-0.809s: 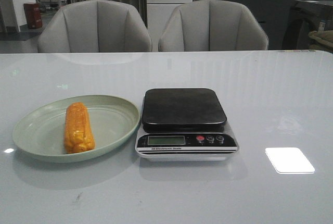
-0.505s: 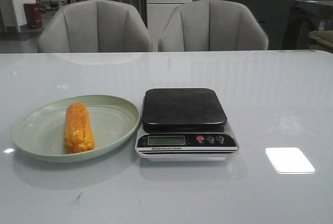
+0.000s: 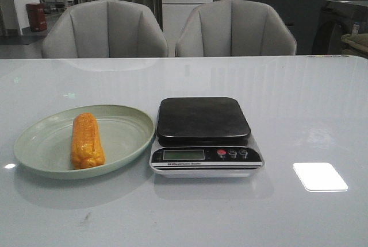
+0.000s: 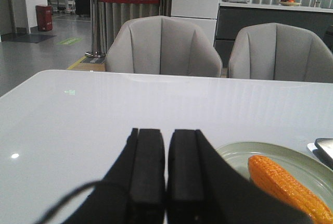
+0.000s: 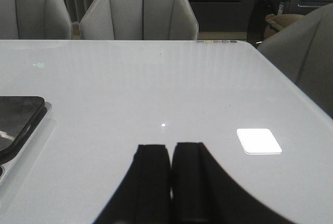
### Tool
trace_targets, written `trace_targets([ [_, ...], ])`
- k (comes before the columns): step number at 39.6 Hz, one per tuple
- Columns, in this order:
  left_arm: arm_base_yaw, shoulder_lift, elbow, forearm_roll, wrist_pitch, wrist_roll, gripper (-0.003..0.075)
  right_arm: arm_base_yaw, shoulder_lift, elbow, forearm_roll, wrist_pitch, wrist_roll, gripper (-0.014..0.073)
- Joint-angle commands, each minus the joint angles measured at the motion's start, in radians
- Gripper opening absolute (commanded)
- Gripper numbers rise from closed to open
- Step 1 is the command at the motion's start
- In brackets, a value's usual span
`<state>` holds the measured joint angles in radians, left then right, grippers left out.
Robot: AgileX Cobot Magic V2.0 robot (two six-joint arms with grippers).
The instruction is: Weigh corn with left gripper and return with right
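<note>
The orange-yellow corn (image 3: 86,141) lies lengthwise on a pale green plate (image 3: 123,138) at the table's left. Beside it on the right stands the scale (image 3: 205,136), its black platform bare. Neither arm shows in the front view. In the left wrist view my left gripper (image 4: 166,133) is shut and empty, well above the table, with the corn (image 4: 289,185) and plate rim (image 4: 244,148) just off to one side. In the right wrist view my right gripper (image 5: 170,147) is shut and empty, with a corner of the scale (image 5: 18,117) off to the side.
Two grey chairs (image 3: 106,29) (image 3: 236,27) stand behind the table's far edge. A bright square of reflected light (image 3: 319,176) lies on the glossy tabletop right of the scale. A third chair (image 5: 307,52) stands by the table's right side.
</note>
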<state>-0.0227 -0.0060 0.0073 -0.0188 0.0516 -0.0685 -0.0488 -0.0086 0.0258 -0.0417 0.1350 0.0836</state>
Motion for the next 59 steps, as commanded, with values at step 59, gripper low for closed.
trace_targets([
  [59, -0.032, 0.319, -0.399, -0.064, 0.216, -0.005, 0.0114, 0.000, -0.021, 0.010, -0.014, -0.074, 0.002, 0.0158],
])
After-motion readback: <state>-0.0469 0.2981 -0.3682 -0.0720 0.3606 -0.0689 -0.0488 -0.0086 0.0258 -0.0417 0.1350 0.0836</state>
